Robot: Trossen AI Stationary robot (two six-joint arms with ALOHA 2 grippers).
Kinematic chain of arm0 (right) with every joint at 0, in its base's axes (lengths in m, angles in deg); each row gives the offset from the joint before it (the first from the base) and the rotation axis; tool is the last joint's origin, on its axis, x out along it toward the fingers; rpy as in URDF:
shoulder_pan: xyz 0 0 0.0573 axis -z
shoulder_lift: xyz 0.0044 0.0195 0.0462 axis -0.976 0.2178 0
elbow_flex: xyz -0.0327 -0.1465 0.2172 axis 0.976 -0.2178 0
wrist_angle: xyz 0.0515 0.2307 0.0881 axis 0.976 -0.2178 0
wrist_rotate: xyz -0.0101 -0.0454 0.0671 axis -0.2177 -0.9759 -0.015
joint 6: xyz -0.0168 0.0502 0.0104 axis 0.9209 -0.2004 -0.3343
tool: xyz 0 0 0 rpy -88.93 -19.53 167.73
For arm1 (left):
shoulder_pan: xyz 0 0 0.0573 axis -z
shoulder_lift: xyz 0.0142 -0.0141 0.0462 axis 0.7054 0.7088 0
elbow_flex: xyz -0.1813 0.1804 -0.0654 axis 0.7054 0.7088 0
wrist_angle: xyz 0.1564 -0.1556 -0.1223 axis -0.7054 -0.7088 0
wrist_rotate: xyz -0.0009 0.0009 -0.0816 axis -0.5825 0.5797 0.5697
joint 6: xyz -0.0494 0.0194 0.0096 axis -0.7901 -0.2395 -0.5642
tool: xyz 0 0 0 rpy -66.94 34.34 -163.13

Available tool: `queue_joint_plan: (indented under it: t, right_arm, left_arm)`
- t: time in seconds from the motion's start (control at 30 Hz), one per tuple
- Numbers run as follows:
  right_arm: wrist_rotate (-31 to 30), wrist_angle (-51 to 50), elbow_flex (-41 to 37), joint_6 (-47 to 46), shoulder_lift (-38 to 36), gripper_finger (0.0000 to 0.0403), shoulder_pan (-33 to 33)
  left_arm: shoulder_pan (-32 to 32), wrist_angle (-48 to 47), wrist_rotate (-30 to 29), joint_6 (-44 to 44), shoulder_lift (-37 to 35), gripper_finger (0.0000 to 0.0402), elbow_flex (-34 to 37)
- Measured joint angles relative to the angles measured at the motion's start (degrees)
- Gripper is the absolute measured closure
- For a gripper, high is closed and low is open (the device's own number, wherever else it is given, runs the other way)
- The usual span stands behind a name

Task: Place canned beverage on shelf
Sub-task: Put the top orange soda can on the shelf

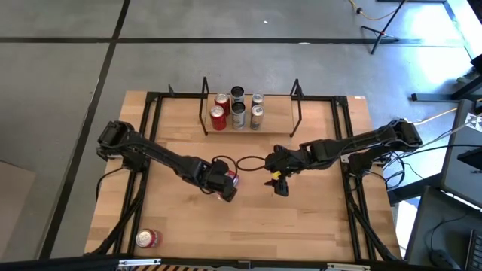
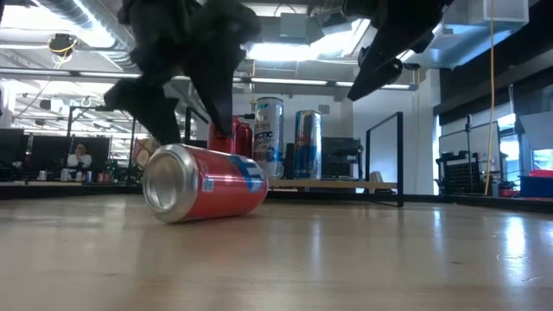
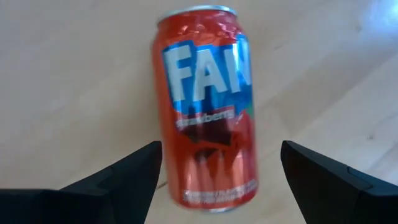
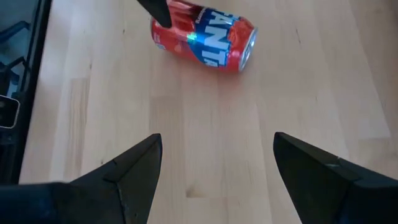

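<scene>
Red Fanta can (image 1: 228,183) lies on its side on the bare wood at mid-table, well in front of the shelf (image 1: 275,113). Glossy aluminium cylinder, blue label band, silver end rim. Left gripper (image 1: 224,181) sits directly over it, fingers (image 3: 127,177) spread wide to either side of the can body, not touching it in the left wrist view.

Can count: eight in all. Six stand upright on the shelf in a tight cluster at its middle: two red (image 1: 220,113), four silver or dark (image 1: 246,108). One lies under the left gripper. One more red can (image 1: 147,239) stands upright near the table's front left corner, well apart from everything else.

Shelf: one light-wood board at the table's back edge, thin black wire frame at each end. Bare board shows on both sides of the cluster.

Right gripper (image 1: 279,184) hangs above the table just right of the lying can, fingers (image 4: 130,168) apart, nothing between them. Smooth pale tabletop (image 1: 301,218) lies open in front of both grippers.
</scene>
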Motion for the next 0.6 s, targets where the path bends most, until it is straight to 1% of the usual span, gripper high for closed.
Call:
queue_joint_plan:
  t: [0.37,0.43,0.53,0.6]
  right_arm:
    - [0.0,0.2,0.0,0.0,0.0,0.0110,0.0]
    - [0.0,0.2,0.0,0.0,0.0,0.0110,0.0]
    - [0.0,1.6,0.0,0.0,0.0,0.0110,0.0]
    - [0.0,3.3,0.0,0.0,0.0,0.0110,0.0]
  left_arm:
    - [0.6,20.2,-0.7,0.1,-0.2,0.0086,13.3]
    - [0.6,24.2,-1.9,0.0,-0.3,0.0087,15.3]
    - [0.5,27.0,-3.8,0.6,-0.3,0.0099,17.1]
    - [0.1,28.1,-3.5,1.6,0.7,0.0109,17.4]
